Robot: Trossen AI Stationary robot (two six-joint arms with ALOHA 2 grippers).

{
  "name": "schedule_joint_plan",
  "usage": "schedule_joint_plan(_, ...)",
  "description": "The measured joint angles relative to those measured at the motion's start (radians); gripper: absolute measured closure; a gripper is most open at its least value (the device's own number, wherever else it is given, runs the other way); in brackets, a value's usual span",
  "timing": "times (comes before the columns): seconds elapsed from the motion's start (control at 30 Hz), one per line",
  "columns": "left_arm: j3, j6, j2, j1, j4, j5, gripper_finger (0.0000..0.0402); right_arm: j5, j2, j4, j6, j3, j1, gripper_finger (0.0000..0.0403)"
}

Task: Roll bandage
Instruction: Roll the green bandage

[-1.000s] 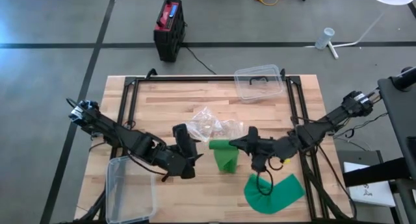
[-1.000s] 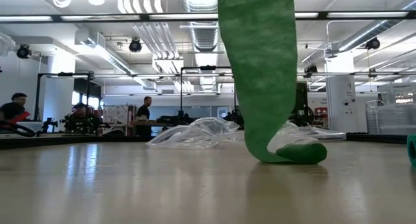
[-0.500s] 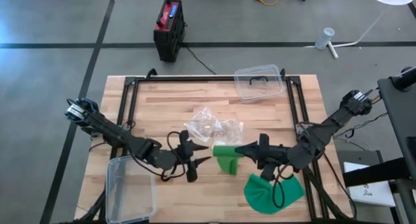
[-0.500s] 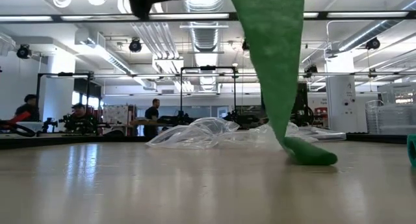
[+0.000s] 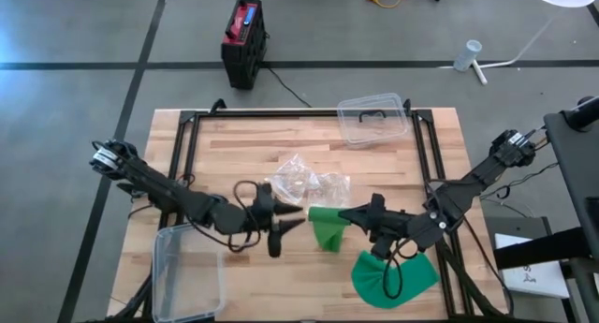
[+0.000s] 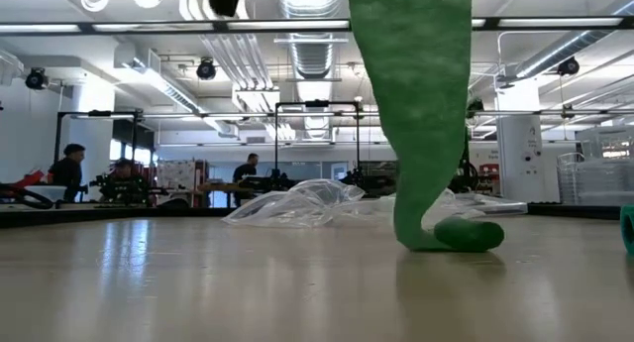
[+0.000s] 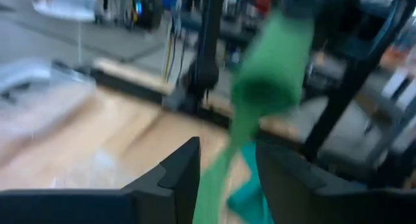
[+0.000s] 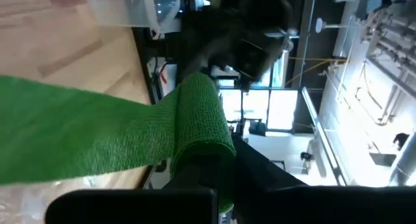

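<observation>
Bandage (image 5: 327, 227) lifted at mid-table, green strip hanging from the right claw (image 5: 343, 213) down to the table (image 5: 234, 145), loose end curled on the wood beside a crumpled clear bag (image 5: 304, 180). Right claw clenched on the rolled upper end, seen close in the right wrist view as a tight green coil (image 8: 201, 130) between the dark fingers. Left claw (image 5: 292, 219) just beside the strip, facing it from the opposite side, fingers (image 7: 174, 175) parted with nothing between them; not clearly touching yet, so released by the look of it. Second heap of green bandage (image 5: 398, 274) lying nearer the front edge under the right arm.

Judged step: pinch the hanging strip to give tension for winding. For a good roll: close lightly low on the strip, keep it flat and untwisted, hold it taut without dragging the coil out of the right claw, then turn the coil so each wrap lands square on the last. Risks: slack giving a loose cone-shaped roll, or the tail snagging on the bag
</observation>
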State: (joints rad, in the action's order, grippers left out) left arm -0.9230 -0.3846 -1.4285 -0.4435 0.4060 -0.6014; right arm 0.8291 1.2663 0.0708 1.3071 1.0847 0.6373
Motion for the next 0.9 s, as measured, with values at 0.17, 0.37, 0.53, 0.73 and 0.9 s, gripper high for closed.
schedule_joint_plan(0.17, -0.028, 0.078, 0.051, 0.024, 0.066, 0.04, 0.0271, 0.04, -0.013, 0.002, 0.098, 0.037, 0.006, 0.0395)
schedule_joint_plan(0.37, -0.082, 0.037, 0.048, 0.061, 0.143, 0.182, 0.0247, 0.014, -0.045, -0.004, 0.204, 0.101, 0.015, 0.0395)
schedule_joint_plan(0.53, -0.126, -0.026, 0.02, 0.078, 0.143, 0.184, 0.0206, -0.065, -0.042, -0.003, 0.236, 0.121, 0.015, 0.0395)
schedule_joint_plan(0.73, -0.138, -0.073, 0.014, 0.078, 0.115, 0.208, 0.0164, -0.041, -0.041, -0.002, 0.394, 0.119, 0.019, 0.0395)
schedule_joint_plan(0.9, -0.137, -0.09, 0.015, 0.07, 0.083, 0.229, 0.0148, -0.044, -0.043, -0.002, 0.397, 0.134, 0.02, 0.0395)
